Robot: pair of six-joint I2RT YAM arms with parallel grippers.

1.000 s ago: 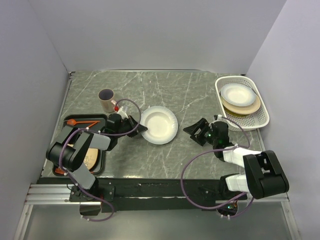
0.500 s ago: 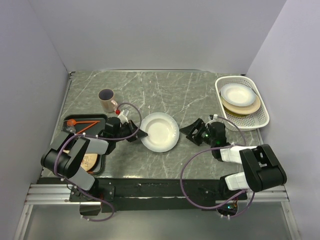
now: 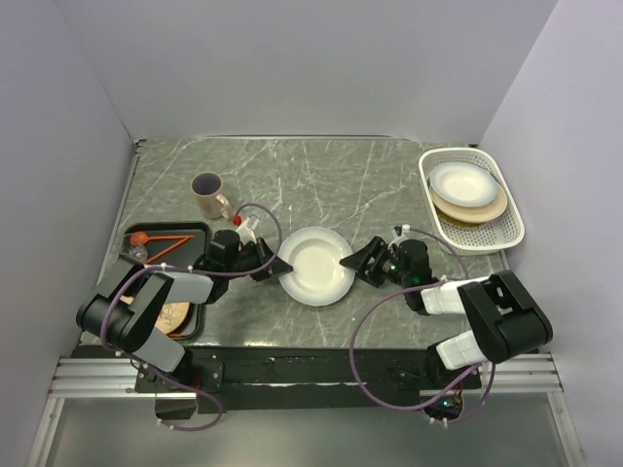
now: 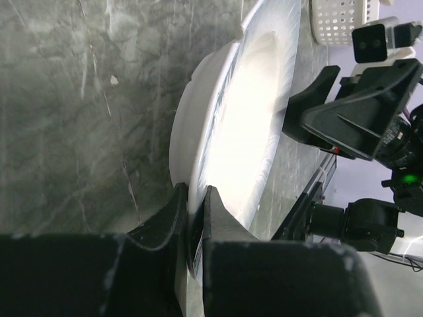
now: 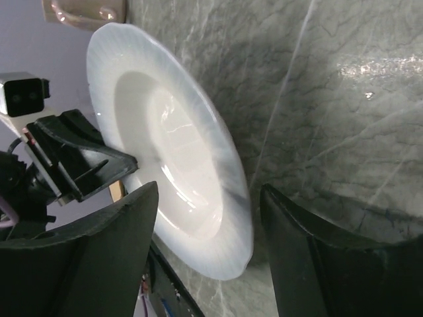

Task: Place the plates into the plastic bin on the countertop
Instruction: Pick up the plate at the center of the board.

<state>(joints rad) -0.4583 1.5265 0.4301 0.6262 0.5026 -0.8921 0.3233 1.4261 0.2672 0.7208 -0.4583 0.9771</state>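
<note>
Nearing plate [image 3: 313, 265], R gripper [image 3: 358, 261] prob straddles rim.

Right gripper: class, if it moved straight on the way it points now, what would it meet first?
The white plate: its rim sits just ahead of the right gripper, seemingly between its open jaws. Beyond, the left gripper pinches the opposite rim.

Beige mug [image 3: 207, 195] upright — black tray [image 3: 195, 230] near it.
</note>
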